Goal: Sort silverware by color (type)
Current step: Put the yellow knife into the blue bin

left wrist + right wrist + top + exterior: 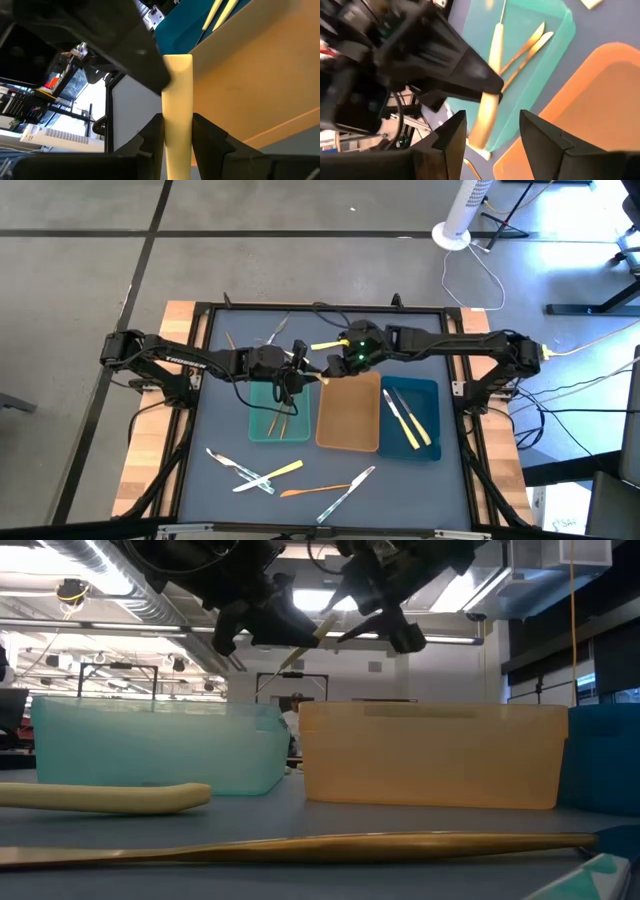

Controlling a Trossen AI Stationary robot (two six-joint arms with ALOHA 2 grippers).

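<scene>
Silverware lies scattered around the tan tray [349,425]: two gold pieces [282,420] in the teal tray [262,428] just beside it, two yellow-handled pieces [408,420] in the dark-blue tray [425,442] on its other side, and loose pieces on the table [200,410] near both its short ends. One yellow-handled utensil [177,115] hangs in the air over the tan tray's far edge, pinched between the left gripper [178,131] fingers at one end. The right gripper [492,132] meets it there from the opposite side, its fingers spread around the same handle without touching it.
</scene>
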